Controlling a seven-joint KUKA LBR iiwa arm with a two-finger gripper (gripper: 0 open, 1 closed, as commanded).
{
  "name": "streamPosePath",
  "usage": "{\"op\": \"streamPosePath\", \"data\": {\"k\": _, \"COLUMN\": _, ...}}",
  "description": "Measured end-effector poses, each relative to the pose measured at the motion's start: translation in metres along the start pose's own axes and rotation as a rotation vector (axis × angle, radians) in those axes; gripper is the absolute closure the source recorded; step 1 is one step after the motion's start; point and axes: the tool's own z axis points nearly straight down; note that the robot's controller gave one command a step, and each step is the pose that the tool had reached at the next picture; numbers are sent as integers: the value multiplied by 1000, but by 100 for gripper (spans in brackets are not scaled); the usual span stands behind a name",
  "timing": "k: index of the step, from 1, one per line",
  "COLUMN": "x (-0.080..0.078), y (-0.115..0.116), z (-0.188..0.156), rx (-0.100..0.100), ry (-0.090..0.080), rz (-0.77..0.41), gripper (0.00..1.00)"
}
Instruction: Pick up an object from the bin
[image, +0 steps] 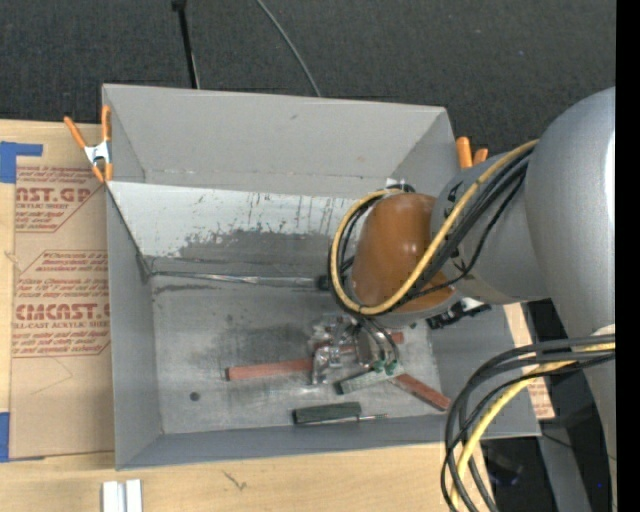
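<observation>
Grey bin floor (190, 330) under arm (570, 200) low from the right, fingers (323, 358) apart astride reddish-brown stick (265, 372)

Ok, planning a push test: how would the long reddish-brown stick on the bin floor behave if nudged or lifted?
The reddish-brown stick looks straight and thin, so probably stiff and light. Lying flat on the bin floor, it would likely slide or pivot when pushed, not roll. Gripped at its end near the tool, it may tilt.
</observation>
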Motion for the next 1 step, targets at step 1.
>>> {"op": "streamPosePath", "data": {"k": 1, "x": 4, "y": 21, "z": -109, "rx": 1, "ry": -12, "rz": -87, "gripper": 100}}
